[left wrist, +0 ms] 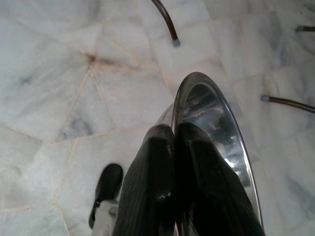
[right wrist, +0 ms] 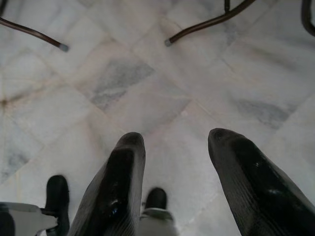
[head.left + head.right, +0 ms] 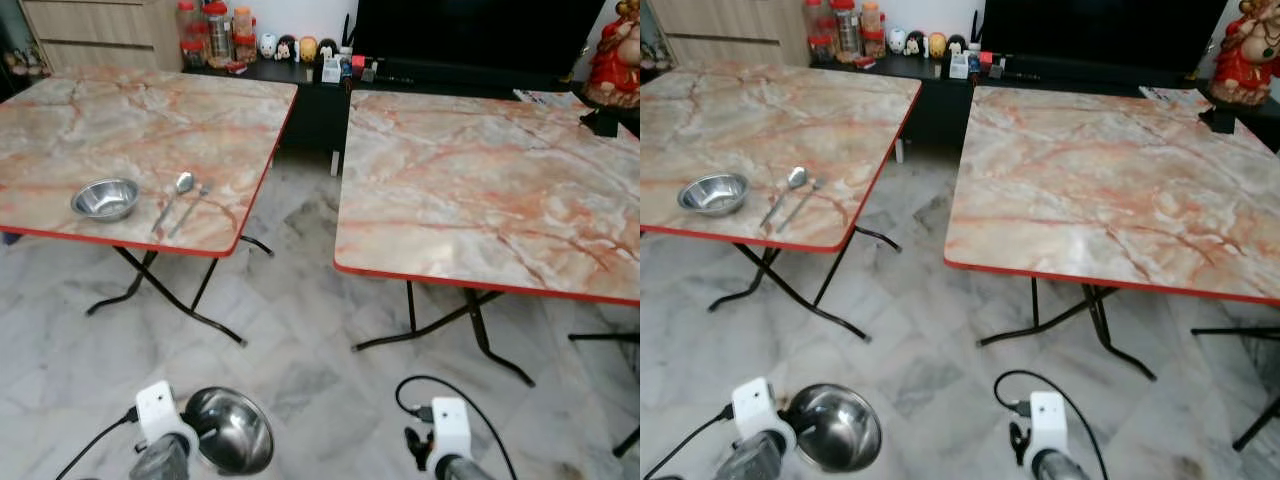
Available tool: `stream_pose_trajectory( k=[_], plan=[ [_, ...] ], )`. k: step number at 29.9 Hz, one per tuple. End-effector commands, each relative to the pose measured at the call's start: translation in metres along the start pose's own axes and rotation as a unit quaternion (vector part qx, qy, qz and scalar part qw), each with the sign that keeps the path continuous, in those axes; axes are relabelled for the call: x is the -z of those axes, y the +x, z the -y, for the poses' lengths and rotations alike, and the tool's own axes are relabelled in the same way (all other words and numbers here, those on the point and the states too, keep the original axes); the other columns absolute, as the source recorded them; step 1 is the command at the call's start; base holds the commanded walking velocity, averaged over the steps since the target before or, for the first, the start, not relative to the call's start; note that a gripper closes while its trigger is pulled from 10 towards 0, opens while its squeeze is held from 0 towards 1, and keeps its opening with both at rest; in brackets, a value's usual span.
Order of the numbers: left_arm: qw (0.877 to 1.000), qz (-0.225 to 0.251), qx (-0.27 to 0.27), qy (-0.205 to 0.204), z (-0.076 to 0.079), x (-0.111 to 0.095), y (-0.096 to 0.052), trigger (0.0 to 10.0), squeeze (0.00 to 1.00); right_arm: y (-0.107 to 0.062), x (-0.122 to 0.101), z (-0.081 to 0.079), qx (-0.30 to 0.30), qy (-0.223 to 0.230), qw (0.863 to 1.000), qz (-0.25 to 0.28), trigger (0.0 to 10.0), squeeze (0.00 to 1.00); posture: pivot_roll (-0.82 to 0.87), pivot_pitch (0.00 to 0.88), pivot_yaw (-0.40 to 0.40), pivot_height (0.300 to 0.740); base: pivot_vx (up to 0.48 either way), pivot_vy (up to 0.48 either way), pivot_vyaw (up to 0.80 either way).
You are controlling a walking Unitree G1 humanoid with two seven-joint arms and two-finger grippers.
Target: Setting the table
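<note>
Bowl [image 3: 230, 430], light, stiff and slick steel best pinched at its rim, hangs well above the floor in the left pincer [image 1: 172, 142], clamped on that rim, while the right pincer [image 2: 172, 147] gapes empty.

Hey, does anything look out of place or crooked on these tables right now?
Nothing spilled or damaged. The small steel bowl, metal spoon and metal fork sit neatly near the left marble-patterned table's front edge. The second shiny steel bowl is pinched in the left claw above the floor. The right claw hangs open.
</note>
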State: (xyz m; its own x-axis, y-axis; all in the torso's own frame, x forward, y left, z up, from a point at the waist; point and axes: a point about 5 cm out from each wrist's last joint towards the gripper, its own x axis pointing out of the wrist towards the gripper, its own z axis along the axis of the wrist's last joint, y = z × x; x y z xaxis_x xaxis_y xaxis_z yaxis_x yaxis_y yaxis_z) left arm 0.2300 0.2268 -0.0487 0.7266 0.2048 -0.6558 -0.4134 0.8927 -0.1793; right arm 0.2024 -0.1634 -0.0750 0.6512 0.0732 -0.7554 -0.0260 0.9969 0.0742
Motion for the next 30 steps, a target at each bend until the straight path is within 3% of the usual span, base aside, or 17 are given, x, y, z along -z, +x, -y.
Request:
stream_pose_trajectory(
  k=[1,4,21,28,30],
  plan=[
    [1.000,-0.014,0.011,0.003,0.008,0.006,0.000,10.0,0.00,-0.002,0.002,0.011,0.018,0.010,1.000,-0.006,10.0,0.00,0.04,0.048,-0.041,0.740,0.000,-0.420,-0.80],
    [1.000,-0.013,0.013,0.006,0.009,0.006,0.000,10.0,0.00,-0.002,0.002,0.012,0.019,0.012,1.000,-0.004,10.0,0.00,0.03,0.060,-0.040,0.740,0.000,-0.417,-0.80],
    [1.000,-0.026,0.002,0.017,-0.003,0.012,-0.003,10.0,0.00,-0.003,0.004,0.011,0.021,0.017,1.000,-0.001,10.0,0.00,0.03,0.112,-0.037,0.740,0.100,-0.409,0.00],
    [0.996,-0.059,0.007,0.067,-0.002,0.025,-0.006,10.0,0.00,-0.004,0.008,0.012,0.028,0.029,0.999,-0.003,10.0,0.00,0.03,0.124,-0.034,0.740,0.000,0.000,0.00],
    [0.997,-0.056,0.014,0.058,-0.001,0.027,-0.007,10.0,0.00,-0.004,0.009,0.012,0.028,0.030,0.999,-0.004,10.0,0.00,0.03,0.128,-0.034,0.740,0.000,0.000,0.00]
  ],
)
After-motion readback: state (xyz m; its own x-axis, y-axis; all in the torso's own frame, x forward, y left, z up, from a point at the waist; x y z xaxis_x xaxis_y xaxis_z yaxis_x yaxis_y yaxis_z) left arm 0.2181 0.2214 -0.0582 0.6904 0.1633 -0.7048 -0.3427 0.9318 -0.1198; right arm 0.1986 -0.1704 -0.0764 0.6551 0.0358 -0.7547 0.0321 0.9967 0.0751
